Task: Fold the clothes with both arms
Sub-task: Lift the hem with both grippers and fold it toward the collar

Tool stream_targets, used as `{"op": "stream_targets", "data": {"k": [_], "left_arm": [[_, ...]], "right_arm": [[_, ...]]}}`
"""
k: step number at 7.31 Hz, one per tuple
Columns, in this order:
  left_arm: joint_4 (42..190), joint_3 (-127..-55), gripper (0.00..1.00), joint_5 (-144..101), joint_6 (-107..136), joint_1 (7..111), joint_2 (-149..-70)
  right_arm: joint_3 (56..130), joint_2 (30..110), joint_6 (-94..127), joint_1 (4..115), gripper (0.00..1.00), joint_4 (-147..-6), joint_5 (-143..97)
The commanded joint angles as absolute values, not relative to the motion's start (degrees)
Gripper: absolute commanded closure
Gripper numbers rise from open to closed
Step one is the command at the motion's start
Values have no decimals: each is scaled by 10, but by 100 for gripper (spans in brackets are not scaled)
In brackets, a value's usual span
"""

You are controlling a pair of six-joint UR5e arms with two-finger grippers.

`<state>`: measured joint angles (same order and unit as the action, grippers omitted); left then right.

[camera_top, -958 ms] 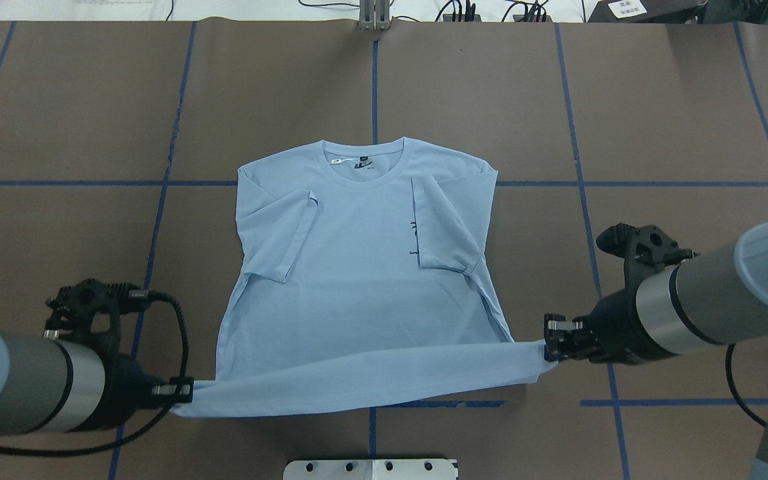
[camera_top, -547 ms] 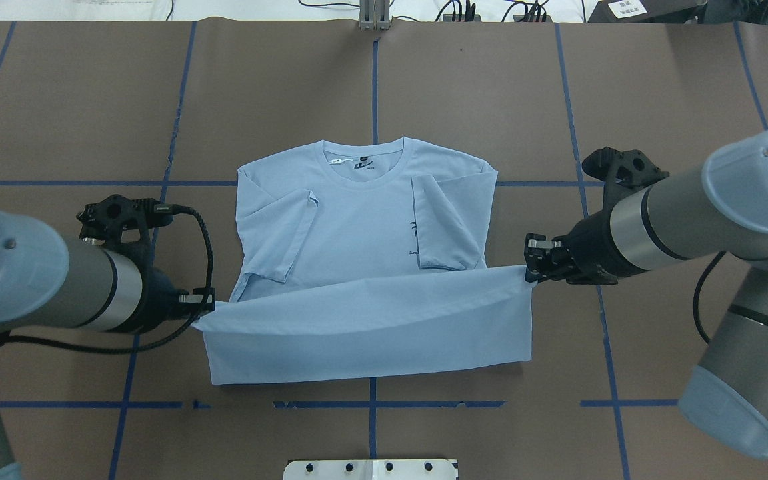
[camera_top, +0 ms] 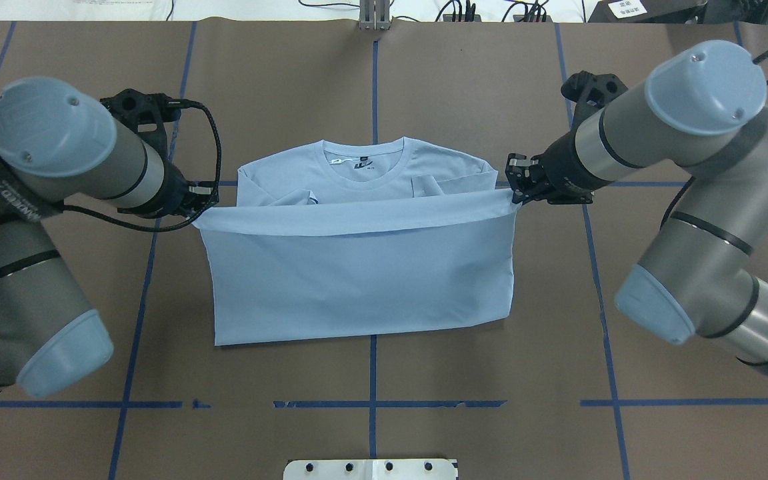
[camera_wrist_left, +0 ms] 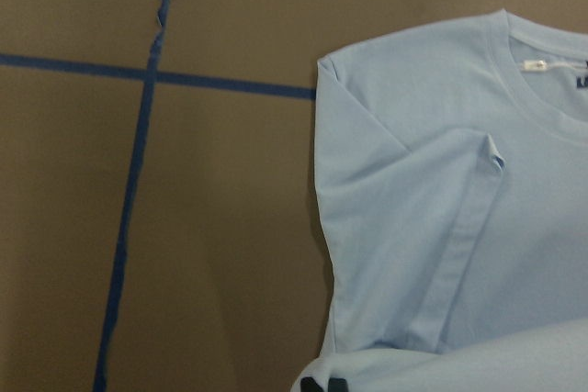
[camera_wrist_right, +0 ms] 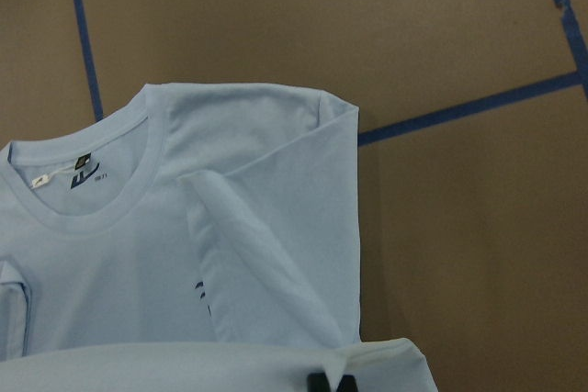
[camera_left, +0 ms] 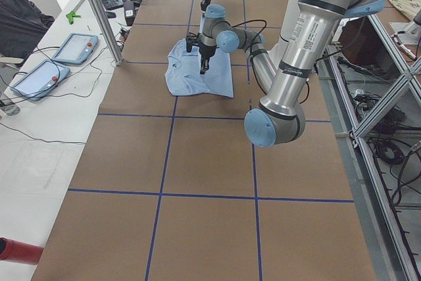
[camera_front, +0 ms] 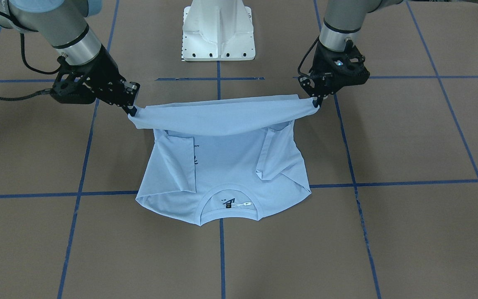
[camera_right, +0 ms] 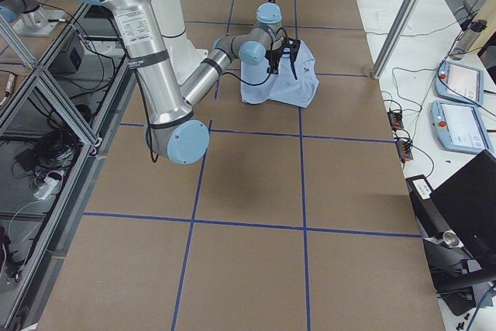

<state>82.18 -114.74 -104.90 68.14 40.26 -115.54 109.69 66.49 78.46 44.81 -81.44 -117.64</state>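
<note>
Pale blue T-shirt lies between the 2 grippers. The left gripper and right gripper each clamp 1 corner of its hem, stretching it taut so the fold should land flat toward the collar just ahead.

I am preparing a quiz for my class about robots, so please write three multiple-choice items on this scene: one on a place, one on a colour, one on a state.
1. Where is the raised hem of the T-shirt?
A. lying flat, nearest the robot
B. over the folded-in sleeves
C. tucked under the shirt

2. What colour are the lines on the table?
A. red
B. yellow
C. blue

3. How are the left gripper and the right gripper?
A. both shut on the T-shirt
B. both open
C. only one shut

Answers: 1 B, the hem stretches between the grippers above the sleeves; 2 C, blue lines cross the brown surface; 3 A, each pinches one hem corner.
</note>
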Motion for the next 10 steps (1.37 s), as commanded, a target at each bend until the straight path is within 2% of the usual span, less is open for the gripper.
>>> {"op": "stream_targets", "data": {"k": [1, 3, 6, 9, 10], "left_arm": [[875, -1052, 100, -1049, 675, 429, -1188], [945, -988, 100, -1048, 675, 435, -1194], [991, -901, 100, -1045, 679, 435, -1229], [992, -900, 100, -1046, 680, 435, -1237], [992, -899, 52, -1046, 683, 435, -1237]], "right_arm": [[974, 593, 776, 469, 100, -807, -1172], [856, 545, 775, 478, 100, -729, -1171], [810, 522, 773, 483, 100, -704, -1165], [802, 517, 772, 479, 100, -700, -1159], [798, 519, 771, 479, 56, -700, -1150]]}}
